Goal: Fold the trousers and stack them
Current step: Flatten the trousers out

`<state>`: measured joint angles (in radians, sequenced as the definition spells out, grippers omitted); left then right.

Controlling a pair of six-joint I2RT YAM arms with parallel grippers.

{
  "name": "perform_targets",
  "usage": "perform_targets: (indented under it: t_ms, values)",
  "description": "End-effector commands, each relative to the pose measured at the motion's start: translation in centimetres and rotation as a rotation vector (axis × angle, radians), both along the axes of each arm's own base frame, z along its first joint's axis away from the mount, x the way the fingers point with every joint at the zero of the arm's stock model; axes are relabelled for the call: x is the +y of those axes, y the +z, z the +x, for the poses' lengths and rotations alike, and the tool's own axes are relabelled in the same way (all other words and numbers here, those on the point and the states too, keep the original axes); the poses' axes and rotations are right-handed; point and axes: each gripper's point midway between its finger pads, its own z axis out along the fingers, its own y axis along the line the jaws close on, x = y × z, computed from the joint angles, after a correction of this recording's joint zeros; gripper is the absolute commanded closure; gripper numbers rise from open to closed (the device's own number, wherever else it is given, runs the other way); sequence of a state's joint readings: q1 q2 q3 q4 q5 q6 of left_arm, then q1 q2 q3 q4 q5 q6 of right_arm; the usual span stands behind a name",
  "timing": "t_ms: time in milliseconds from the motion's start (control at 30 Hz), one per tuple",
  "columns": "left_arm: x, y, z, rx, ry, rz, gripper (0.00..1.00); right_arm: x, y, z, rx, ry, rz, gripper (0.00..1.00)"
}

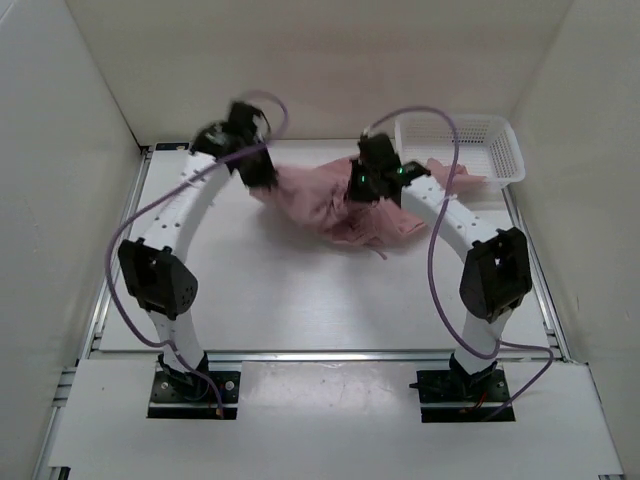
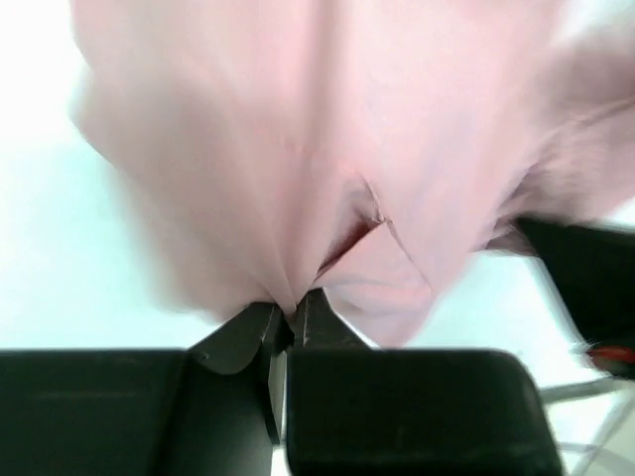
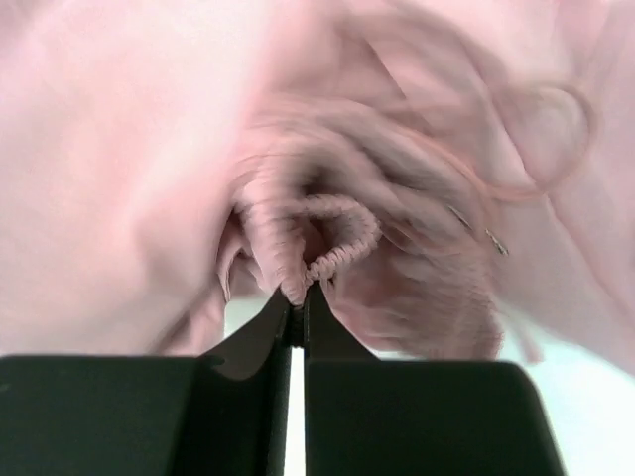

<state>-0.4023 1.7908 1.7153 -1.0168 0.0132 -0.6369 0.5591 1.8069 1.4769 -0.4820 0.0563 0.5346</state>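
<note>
Dusty-pink thin cloth: the trousers [image 1: 325, 200] sit bunched at the far side of the white surface [image 1: 300, 300], and should handle light and limp, sagging when lifted. The left end effector [image 2: 290, 309] is pinched onto a plain fold. The right end effector [image 3: 298, 296] is pinched onto what looks like the ribbed, gathered waistband, probably the firmer hold, though blur hides detail.

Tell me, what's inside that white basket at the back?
Nothing shows inside the white basket; only its pale floor is visible. The pink trousers lie outside, beside its near corner. A purple cable crosses it and hides a thin strip.
</note>
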Motion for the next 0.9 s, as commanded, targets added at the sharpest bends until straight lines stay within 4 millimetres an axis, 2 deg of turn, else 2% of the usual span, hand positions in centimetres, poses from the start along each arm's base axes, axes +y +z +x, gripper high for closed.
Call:
perform_targets:
  t_ms: [0,33,67,100,167,200,233,267,300,333,367,400,433,467,500,533,567,600,633,667,700,733,767,833,867]
  values:
    - [7.3,13.4,3.4,-0.257,0.109,0.025,0.9,-0.4,13.8,5.4,-0.299,-0.01,0.103,1.0]
    - [8.4,16.2,3.9,-0.312,0.133,-0.014,0.9,-0.6,19.7,6.0,-0.406,-0.011,0.144,1.0]
    - [9.6,19.2,3.9,-0.378,0.152,-0.057,0.9,-0.5,22.3,5.9,-0.447,-0.004,0.173,1.0]
    - [11.9,23.5,3.9,-0.481,0.186,-0.137,0.9,-1.2,25.2,5.7,-0.499,-0.003,0.196,1.0]
    - [13.7,26.1,3.1,-0.545,0.219,-0.212,0.9,-2.1,30.4,4.5,-0.594,0.006,0.244,1.0]
    - [15.3,24.9,3.1,-0.502,0.263,-0.253,0.9,-3.0,32.6,3.2,-0.643,0.001,0.252,1.0]
    - [15.7,26.6,2.1,-0.573,0.26,-0.265,0.9,-3.4,33.1,2.5,-0.653,0.001,0.257,1.0]
    - [16.1,26.1,1.8,-0.568,0.275,-0.276,0.9,-3.8,31.4,2.2,-0.626,0.0,0.222,1.0]
    - [16.4,25.3,1.4,-0.559,0.286,-0.274,0.9,-5.1,31.8,0.8,-0.643,-0.014,0.205,1.0]
    - [16.9,21.7,1.2,-0.47,0.312,-0.268,0.9,-6.4,30.5,0.7,-0.638,-0.063,0.155,1.0]
    - [16.7,21.6,-0.2,-0.477,0.311,-0.268,0.9,-7.9,28.9,0.6,-0.625,-0.108,0.117,1.0]
    - [16.6,20.1,-0.8,-0.45,0.304,-0.256,0.9,-9.7,24.2,-0.7,-0.543,-0.145,0.058,1.0]
    - [16.5,16.2,-1.5,-0.361,0.288,-0.24,0.51,-11.2,21.6,-1.5,-0.494,-0.186,0.031,1.0]
    - [16.5,14.7,-2.1,-0.336,0.276,-0.228,0.02,-12.7,19.3,-2.2,-0.456,-0.231,0.019,1.0]
    - [16.4,13.9,-2.7,-0.337,0.263,-0.216,0.0,-15.7,14.9,-4.0,-0.373,-0.323,0.012,1.0]
    - [16.3,10.9,-3.1,-0.272,0.245,-0.192,0.0,-17.1,12.8,-5.0,-0.333,-0.365,0.005,1.0]
    - [16.3,10.1,-3.5,-0.257,0.236,-0.184,0.0,-18.8,11.0,-5.7,-0.296,-0.409,0.004,1.0]
    - [16.3,9.2,-3.8,-0.232,0.238,-0.184,0.0,-19.4,10.0,-6.9,-0.283,-0.413,0.013,1.0]
    - [16.2,8.5,-4.0,-0.217,0.223,-0.183,0.0,-19.9,7.3,-8.0,-0.218,-0.399,-0.017,1.0]
    - [15.8,7.4,-4.0,-0.194,0.206,-0.178,0.0,-20.4,5.9,-8.6,-0.157,-0.391,-0.017,0.85]
    - [15.5,7.0,-3.9,-0.182,0.199,-0.168,0.0,-20.7,4.9,-9.0,-0.109,-0.379,-0.031,0.56]
    - [15.7,6.5,-4.0,-0.169,0.206,-0.159,0.0,-21.3,3.9,-10.2,-0.031,-0.384,-0.066,0.14]
    - [15.7,5.5,-4.0,-0.145,0.209,-0.144,0.0,-22.1,3.5,-10.5,0.006,-0.407,-0.079,0.06]
    - [16.1,5.1,-4.1,-0.136,0.224,-0.124,0.0,-22.6,3.6,-11.0,0.019,-0.423,-0.073,0.01]
    - [17.2,4.2,-4.4,-0.114,0.275,-0.074,0.31,-22.9,4.3,-11.2,-0.008,-0.445,-0.036,0.04]
